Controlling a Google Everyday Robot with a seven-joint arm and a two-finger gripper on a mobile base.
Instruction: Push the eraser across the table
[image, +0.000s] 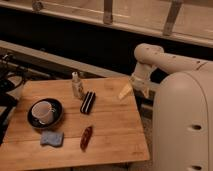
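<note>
Past my white body (182, 125), my tool (125, 92) is hovering at the desk's (115, 125) edge (grip: I cannot tell); the eraser (88, 102) is lying apart, mid-desk.

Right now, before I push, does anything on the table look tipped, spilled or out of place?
Nothing stands out. The bottle is upright, the cup sits in its bowl, and the eraser, sponge and reddish object lie flat. The gripper is by the table's far edge, apart from the eraser.

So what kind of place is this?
Likely an indoor robot test space: a wooden table laid with a cup, bottle, eraser and sponge, a railing behind it, and the robot's gripper at the table's far right edge.
</note>
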